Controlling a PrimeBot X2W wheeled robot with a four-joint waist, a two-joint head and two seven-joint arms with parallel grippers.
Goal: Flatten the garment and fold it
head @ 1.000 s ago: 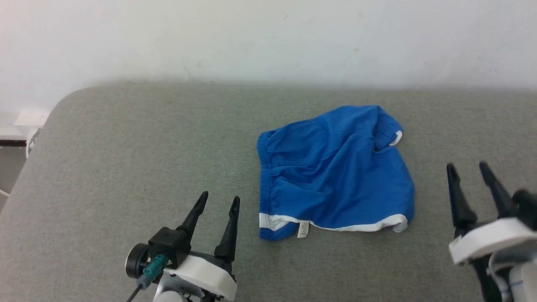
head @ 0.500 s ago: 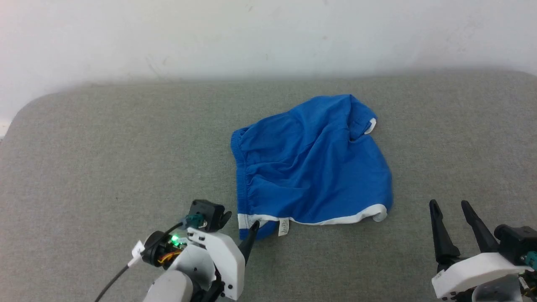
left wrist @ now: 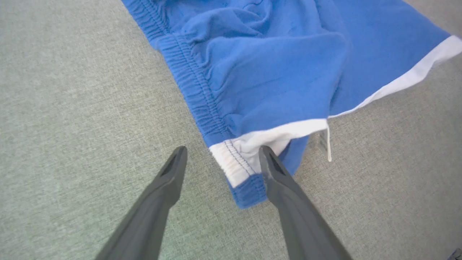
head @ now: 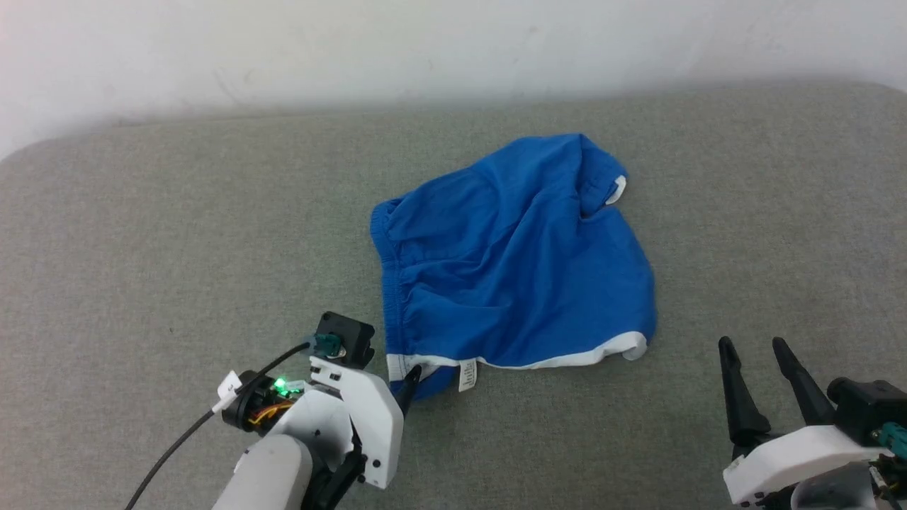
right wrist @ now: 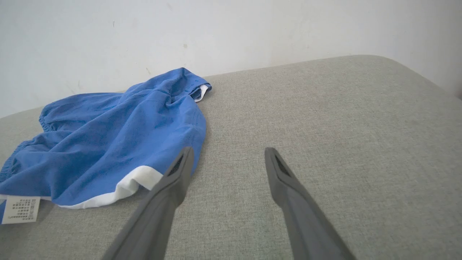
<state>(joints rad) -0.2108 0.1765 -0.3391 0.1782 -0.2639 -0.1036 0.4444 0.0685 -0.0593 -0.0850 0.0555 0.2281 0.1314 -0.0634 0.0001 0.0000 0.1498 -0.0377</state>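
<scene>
The garment is a pair of bright blue shorts with a white stripe along the near edge. It lies crumpled on the grey surface, waistband to the left, with a small white tag at the near edge. My left gripper is tipped down at the garment's near-left corner. In the left wrist view the left gripper is open, and the white-striped corner of the garment lies between its fingers. My right gripper is open and empty, near and right of the garment. In the right wrist view the right gripper points past the garment.
The grey padded surface runs wide on both sides of the shorts. A white wall rises behind it. The surface's rounded right corner appears in the right wrist view.
The head camera has shifted. My left gripper has tipped forward and moved right to the garment's near-left corner. My right gripper has drawn back nearer than the garment's edge. The garment lies as before.
</scene>
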